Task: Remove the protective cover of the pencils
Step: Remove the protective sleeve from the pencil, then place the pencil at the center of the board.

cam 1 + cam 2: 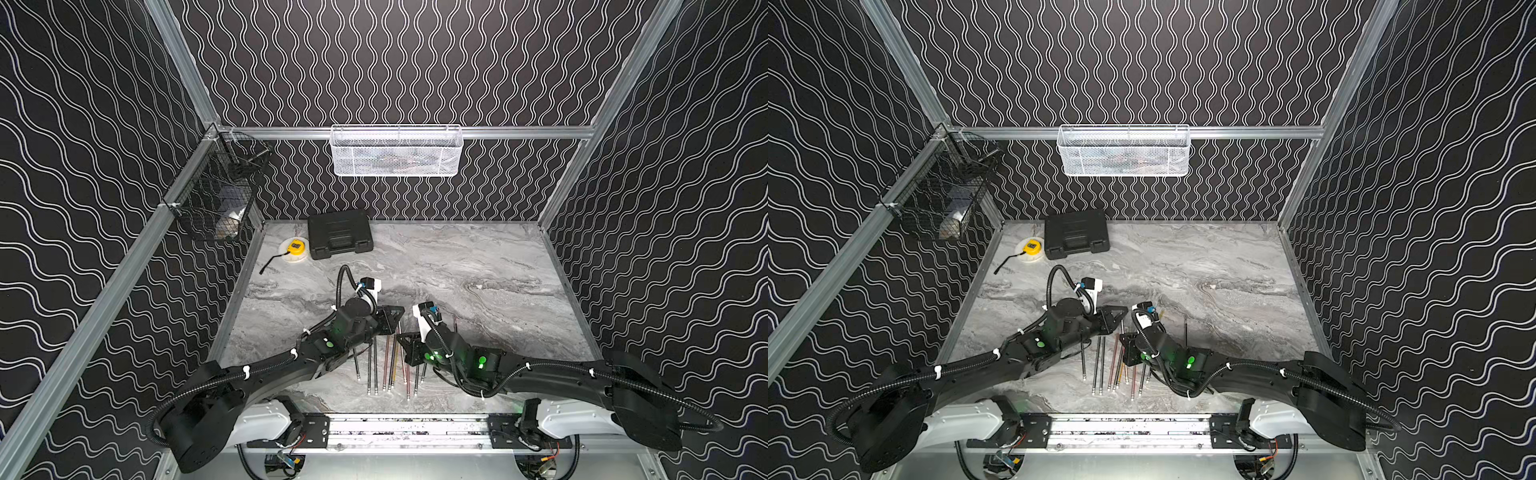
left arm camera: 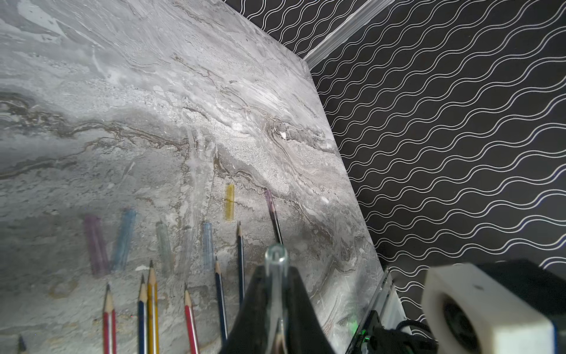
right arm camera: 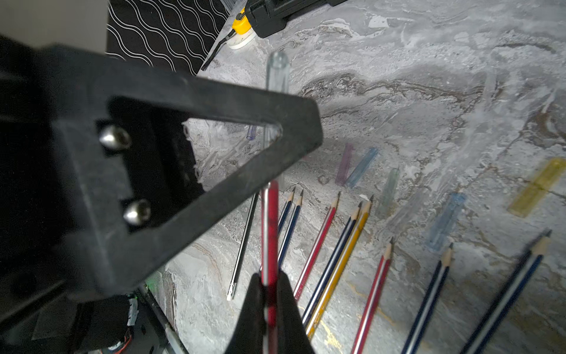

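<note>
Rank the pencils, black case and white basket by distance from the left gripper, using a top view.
1. Pencils, on the table beside the left gripper.
2. Black case, at the table's back left.
3. White basket, hanging up at the back.

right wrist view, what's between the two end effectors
A red striped pencil spans the gap: the right end effector grips its shaft, the left end effector its clear plastic cover. The right wrist view shows this.

Pencils lie side by side on the table, lower centre of frame, caps beyond their tips; tool case right of tape measure, upper left
</note>
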Robot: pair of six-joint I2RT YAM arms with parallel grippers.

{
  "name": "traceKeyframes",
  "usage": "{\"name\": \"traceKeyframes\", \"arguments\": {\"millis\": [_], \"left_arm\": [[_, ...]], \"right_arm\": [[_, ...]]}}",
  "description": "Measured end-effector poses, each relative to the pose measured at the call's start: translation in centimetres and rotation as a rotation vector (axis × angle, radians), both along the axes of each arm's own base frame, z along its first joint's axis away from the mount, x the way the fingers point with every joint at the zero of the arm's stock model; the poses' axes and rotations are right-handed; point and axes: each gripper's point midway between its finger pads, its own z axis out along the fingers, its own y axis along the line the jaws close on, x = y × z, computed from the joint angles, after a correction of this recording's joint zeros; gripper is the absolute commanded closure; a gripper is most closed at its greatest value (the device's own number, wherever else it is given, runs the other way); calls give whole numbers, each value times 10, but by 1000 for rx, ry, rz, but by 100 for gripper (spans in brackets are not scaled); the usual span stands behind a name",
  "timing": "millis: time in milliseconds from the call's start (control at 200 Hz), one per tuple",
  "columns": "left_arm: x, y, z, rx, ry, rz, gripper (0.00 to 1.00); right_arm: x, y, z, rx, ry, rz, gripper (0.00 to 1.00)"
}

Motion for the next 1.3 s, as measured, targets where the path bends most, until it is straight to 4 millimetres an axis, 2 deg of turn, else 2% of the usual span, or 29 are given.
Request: {"name": "traceKeyframes", "arguments": {"millis": [445,736,956,1071,1186,1301], "left_arm": [[2,3,-1,-18,10,15,96],[4,18,4,7,-7,71,96],[6,30,1,46,-8,121,96],[7,34,-3,65,-2,142,96],[8,40,-8,90,11,165,96],[9,43,-9,106,16,181,96]], "right_arm": [[-4,1,-2,-6,1,12,100],[-15,-1,-6,10,10,42,100],[-20,-20,-20,0,31,11,100],[-18,-33,-21,-5,35,-39,100],[-13,-51,-18,-7,34,-124,100],[-6,-73,-23,-44,40,-218,100]]}}
